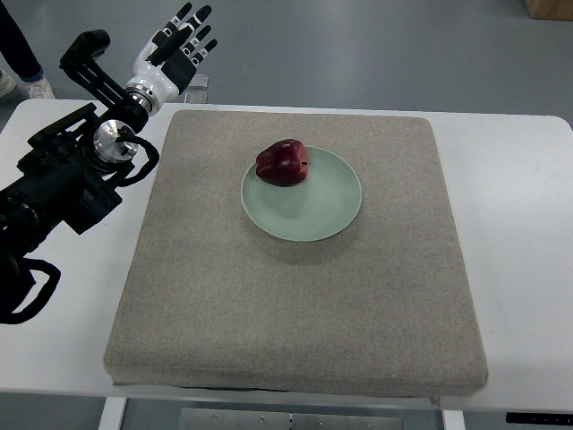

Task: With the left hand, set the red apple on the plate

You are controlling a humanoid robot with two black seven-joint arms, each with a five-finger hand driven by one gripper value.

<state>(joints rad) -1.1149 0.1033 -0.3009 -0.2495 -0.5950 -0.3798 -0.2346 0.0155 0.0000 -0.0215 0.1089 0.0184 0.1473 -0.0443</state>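
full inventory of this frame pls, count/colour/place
apple: 1, dark red, on the plate's upper-left rim
plate: 1, pale green, mat centre, slightly toward the far side
mat: 1, grey-beige, covers most of the table
table: 1, white, under the mat
person's shoe: 1, white, floor at top-left
box: 1, brown, top-right corner, cropped
left hand: 1, white and black, open, raised past the mat's far-left corner
right hand: not in view

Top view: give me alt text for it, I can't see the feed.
A red apple sits on the upper left rim of a green plate on a grey mat. The left hand is open, raised off the mat's top left corner.
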